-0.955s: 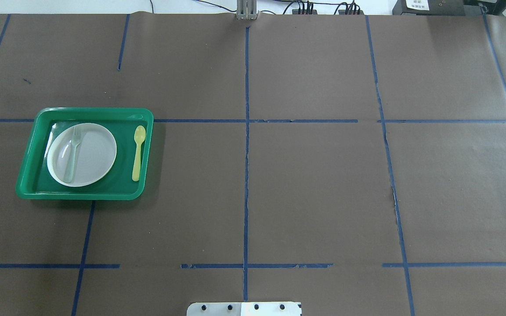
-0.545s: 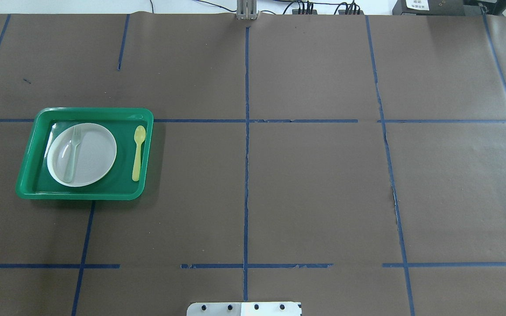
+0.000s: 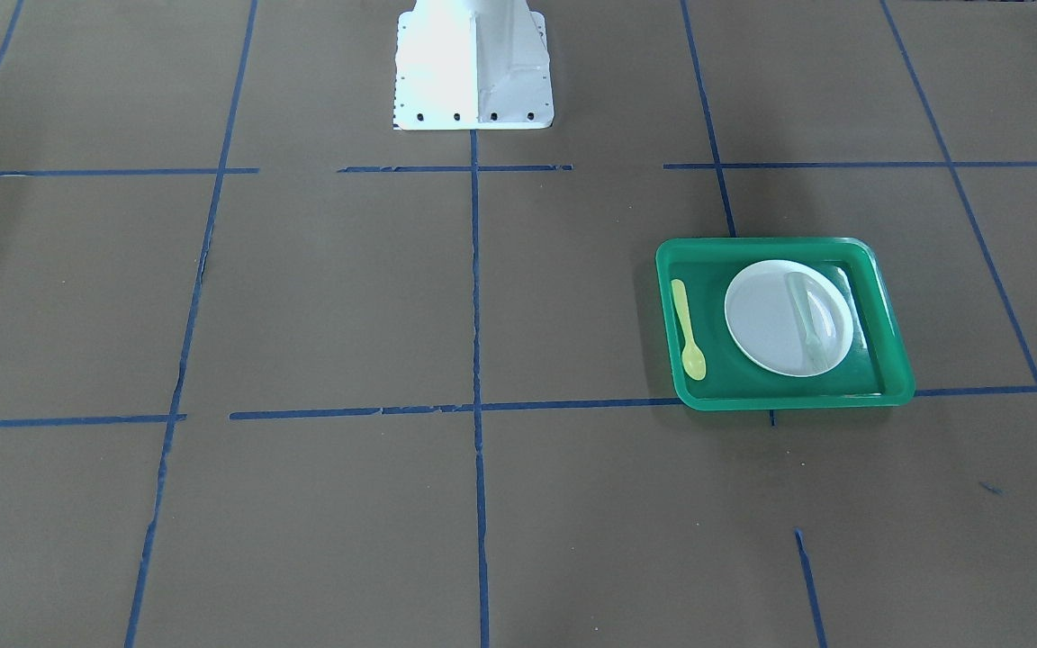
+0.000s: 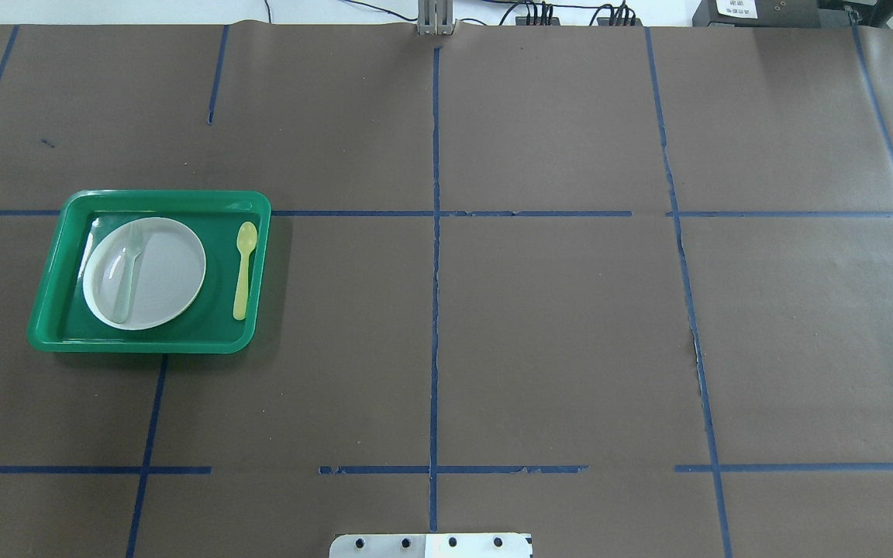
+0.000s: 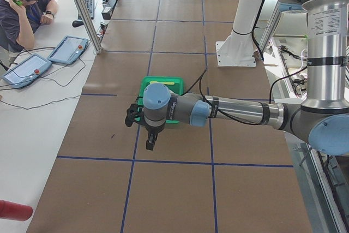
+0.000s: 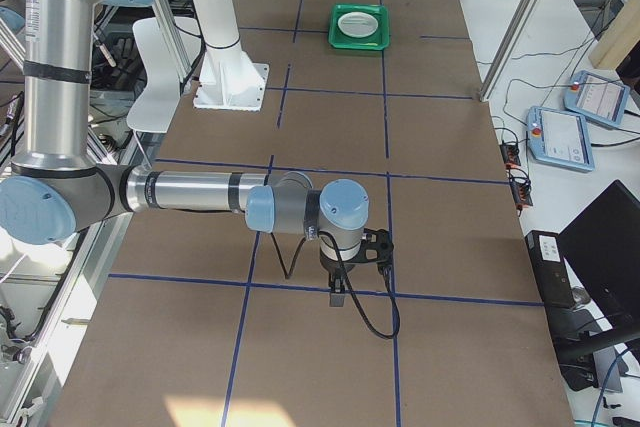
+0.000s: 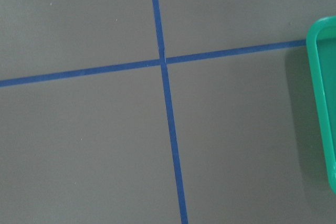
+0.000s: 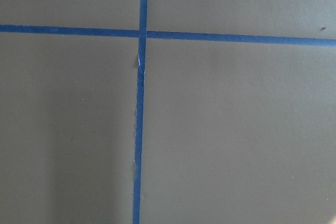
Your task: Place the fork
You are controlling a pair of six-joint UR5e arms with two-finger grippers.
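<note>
Overhead exterior: brown paper table point(image 4: 555, 325), blue tape grid point(image 4: 435, 310); left fingers point(image 5: 151, 139), right fingers point(image 6: 337, 287): cannot tell.

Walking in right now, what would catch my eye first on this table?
The bright green tray stands out on the robot's left of the brown table. In it sits a white plate with a pale fork lying on it, and a yellow spoon beside the plate.

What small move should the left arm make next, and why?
Probably shift the left pincer over the green tray, above the fork: it lies on the white plate there, while this pincer hangs beside the tray.
</note>
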